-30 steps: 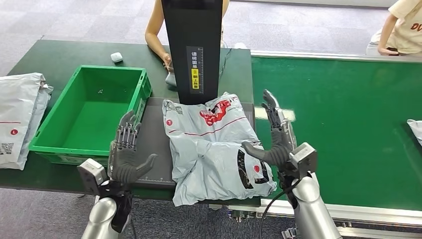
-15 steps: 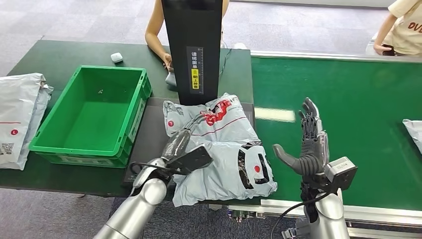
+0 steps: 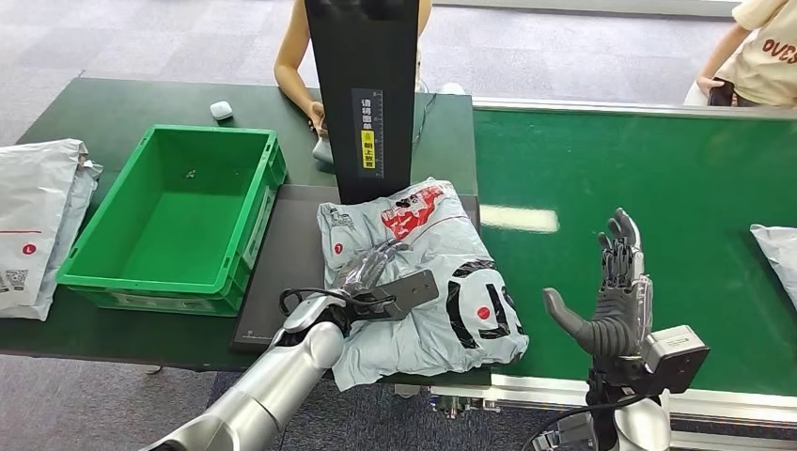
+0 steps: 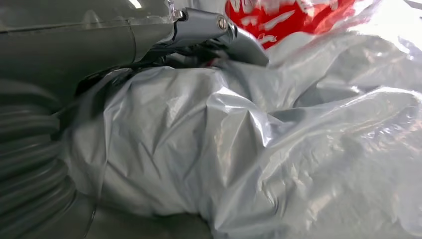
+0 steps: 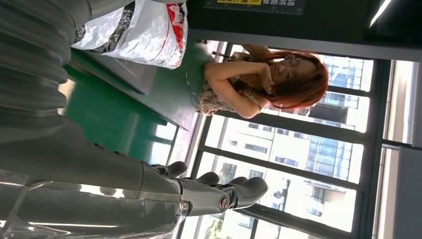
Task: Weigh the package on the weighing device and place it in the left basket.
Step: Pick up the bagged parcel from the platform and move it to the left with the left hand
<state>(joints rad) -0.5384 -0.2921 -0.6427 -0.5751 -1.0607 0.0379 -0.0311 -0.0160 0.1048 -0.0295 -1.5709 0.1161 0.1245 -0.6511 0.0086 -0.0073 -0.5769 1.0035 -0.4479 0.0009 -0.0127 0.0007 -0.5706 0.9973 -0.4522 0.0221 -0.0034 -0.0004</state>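
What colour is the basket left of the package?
Green; the basket shows best in the head view.

Head view looks down from high; the left wrist view sits close on the package [image 3: 423, 272], the right looks out at the room.

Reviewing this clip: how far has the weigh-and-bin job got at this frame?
Done: the grey package lies on the black weighing plate below the scanner post. In hand: the left hand rests on the package, fingers over the wrinkled plastic; a firm grip cannot be confirmed. The right hand is raised, open, over the conveyor belt. Left: lifting the package into the green basket, which holds no package.
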